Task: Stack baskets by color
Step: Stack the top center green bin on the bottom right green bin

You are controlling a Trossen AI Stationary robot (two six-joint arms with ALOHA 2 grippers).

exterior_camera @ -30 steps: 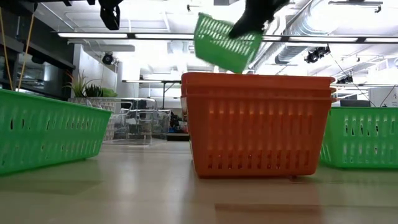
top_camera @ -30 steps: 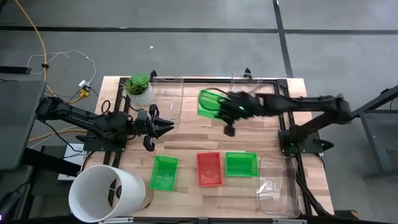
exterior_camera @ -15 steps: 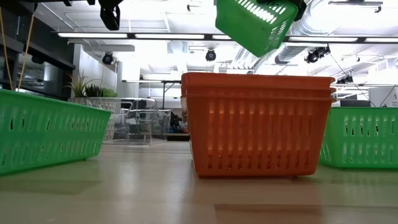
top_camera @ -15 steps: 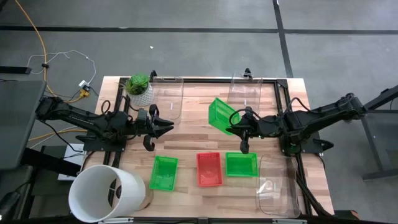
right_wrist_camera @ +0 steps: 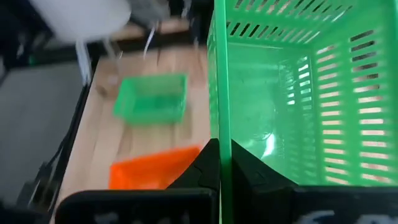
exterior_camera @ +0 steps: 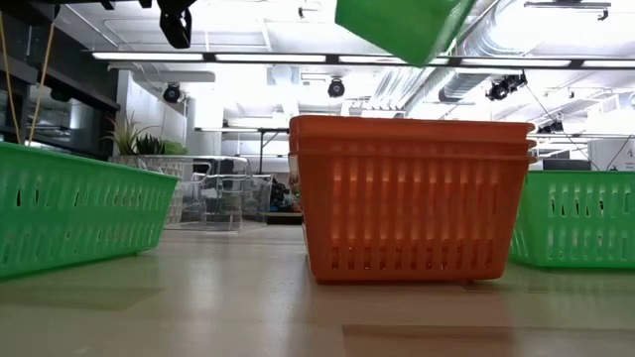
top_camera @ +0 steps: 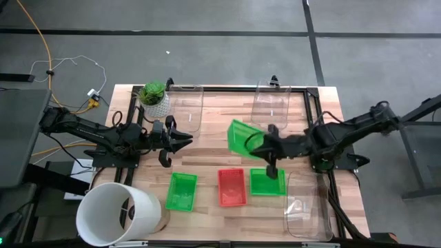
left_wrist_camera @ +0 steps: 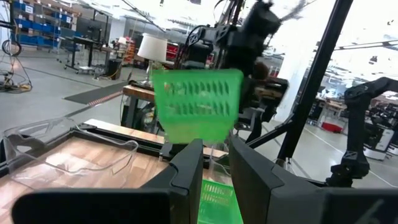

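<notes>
1. Green basket [top_camera: 241, 138] hangs tilted at centre frame in the high view, its wall pinched in the closed right gripper [top_camera: 265, 146]
2. Red stack [top_camera: 232, 187] sits bottom centre; it looks finished
3. Green ones remain apart: one [top_camera: 267, 182] right of red, just below the gripper, another [top_camera: 182, 191] left of it
4. Left gripper [top_camera: 180, 138] waits centre-left, slightly parted, holding nothing

Green baskets [top_camera: 182, 191], red basket [top_camera: 232, 187], wht bucket [top_camera: 118, 214]
</notes>
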